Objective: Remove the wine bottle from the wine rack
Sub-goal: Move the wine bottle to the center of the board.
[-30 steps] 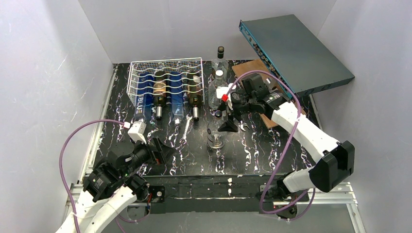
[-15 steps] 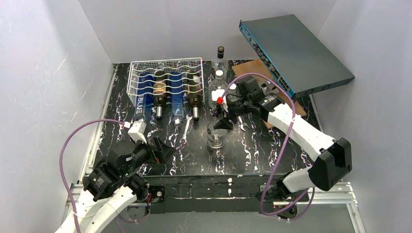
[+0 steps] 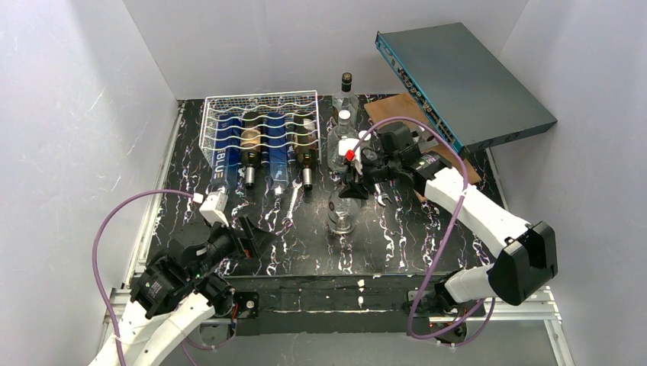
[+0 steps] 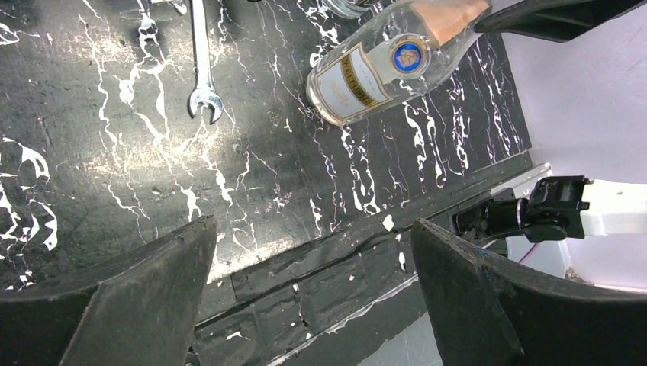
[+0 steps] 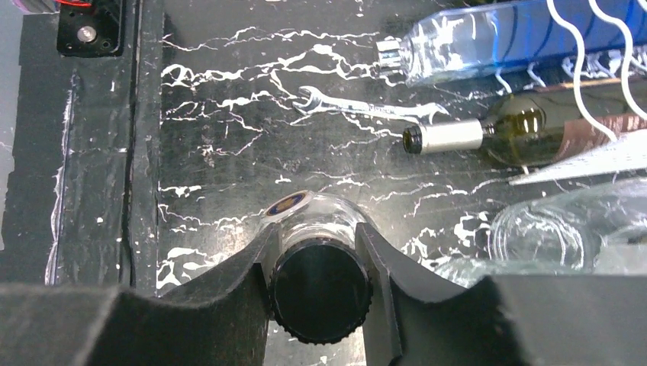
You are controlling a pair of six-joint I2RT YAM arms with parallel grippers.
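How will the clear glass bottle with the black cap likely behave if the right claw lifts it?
The clear glass bottle is rigid but probably fragile, being glass. The right claw grips only its round black cap, so it may swing or slip. It looks empty, so likely fairly light.

left gripper (image 4: 313,229): jaws wide, arm low | right gripper (image 5: 319,245): clamped on bottle (image 3: 341,217) cap, arm extended

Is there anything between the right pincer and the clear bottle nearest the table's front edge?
Nothing visible. The right pincer is shut on the black cap of the clear bottle, one finger on each side.
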